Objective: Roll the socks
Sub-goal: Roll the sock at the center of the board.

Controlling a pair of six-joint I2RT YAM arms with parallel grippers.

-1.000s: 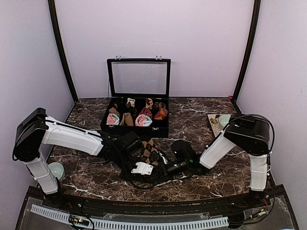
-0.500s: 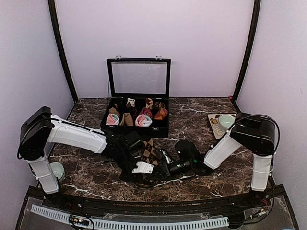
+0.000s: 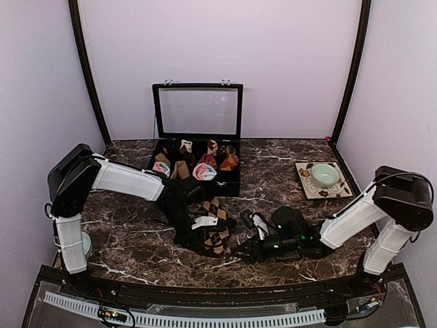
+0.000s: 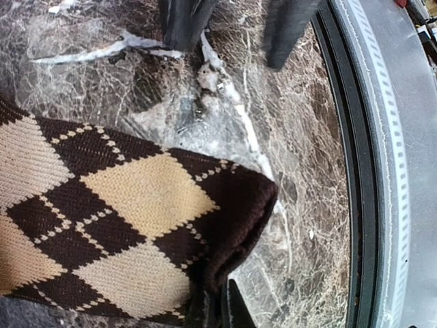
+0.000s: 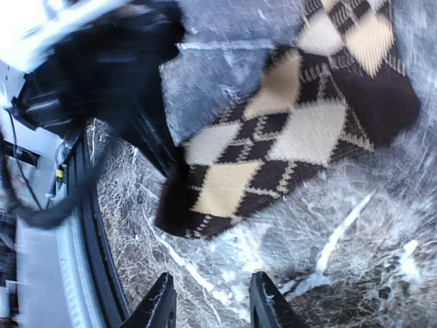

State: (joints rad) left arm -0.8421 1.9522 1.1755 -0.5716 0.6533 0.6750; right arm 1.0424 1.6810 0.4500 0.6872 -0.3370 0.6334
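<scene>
Your left gripper (image 4: 220, 311) is clenched on the diamond sock (image 4: 136, 205). In the left wrist view the dark brown edge of the fabric goes down into the closed jaws, and no gap shows between them. From these jaws the sock spreads upward and to the left, and its rounded dark-brown end sits just above the fingertips. The rest of it lies on the marble table (image 4: 293, 171).

Your right gripper (image 5: 210, 304) is released. Its two fingers (image 5: 161, 304) stand apart at the bottom of the right wrist view, and between them you see only bare marble. The same sock lies ahead of these jaws, near but not touching them, and one dark brown end is the part closest to them. Ahead and to the left of the right jaws, the left gripper is a blurred dark shape at the edge of the sock.

In the top view both grippers are low over the table and near each other. The sock is under the left jaws and just beside the right jaws. Well beyond both jaws the black box (image 3: 198, 184) stands with its lid upright, and sock rolls (image 3: 203, 171) sit in its compartments.
</scene>
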